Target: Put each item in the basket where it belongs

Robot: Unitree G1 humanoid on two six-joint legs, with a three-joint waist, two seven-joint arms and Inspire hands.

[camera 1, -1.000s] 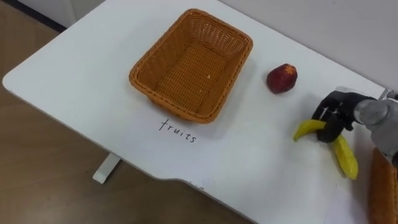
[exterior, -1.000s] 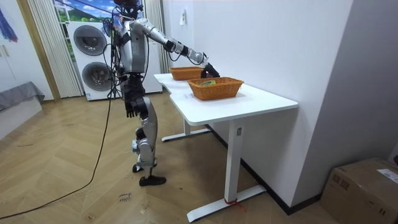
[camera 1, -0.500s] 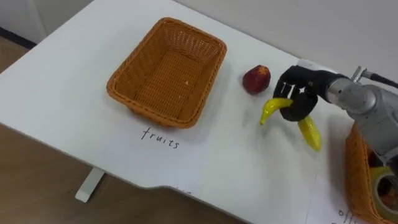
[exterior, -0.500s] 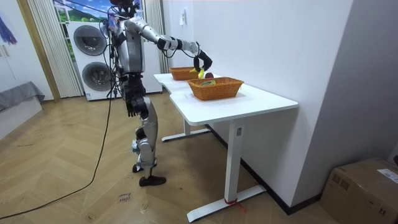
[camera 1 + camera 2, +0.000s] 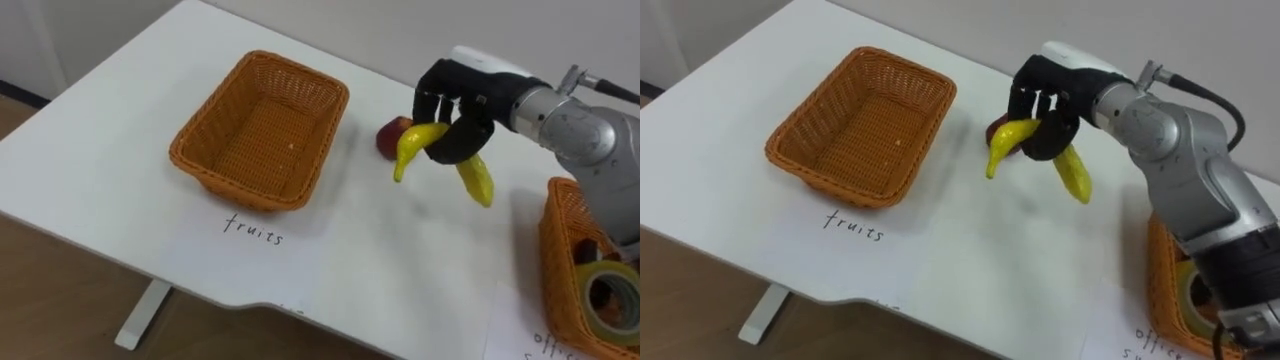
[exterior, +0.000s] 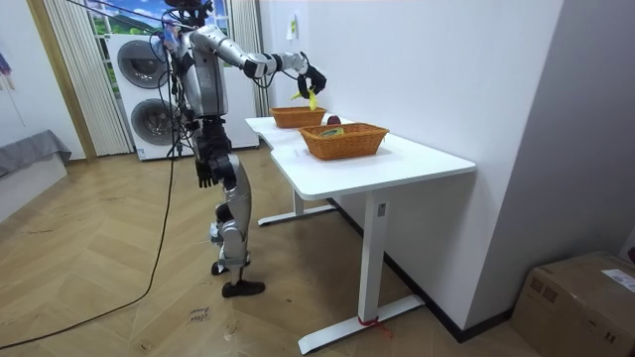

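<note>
Over the white table (image 6: 397,164), the right robot hand (image 6: 312,78) grips a banana (image 6: 311,96) beside a basket (image 6: 296,118).

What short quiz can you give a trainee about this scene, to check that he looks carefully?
1. True or false: the banana already lies in the fruits basket.
2. Fill in: on the table, between the fruits basket and the lifted banana, lies a ____ fruit.
3. Choose one. Where is the banana?
A. flat on the table
B. in the right hand, held above the table
C. on the floor

Key: 1 false; 2 red; 3 B.
</note>
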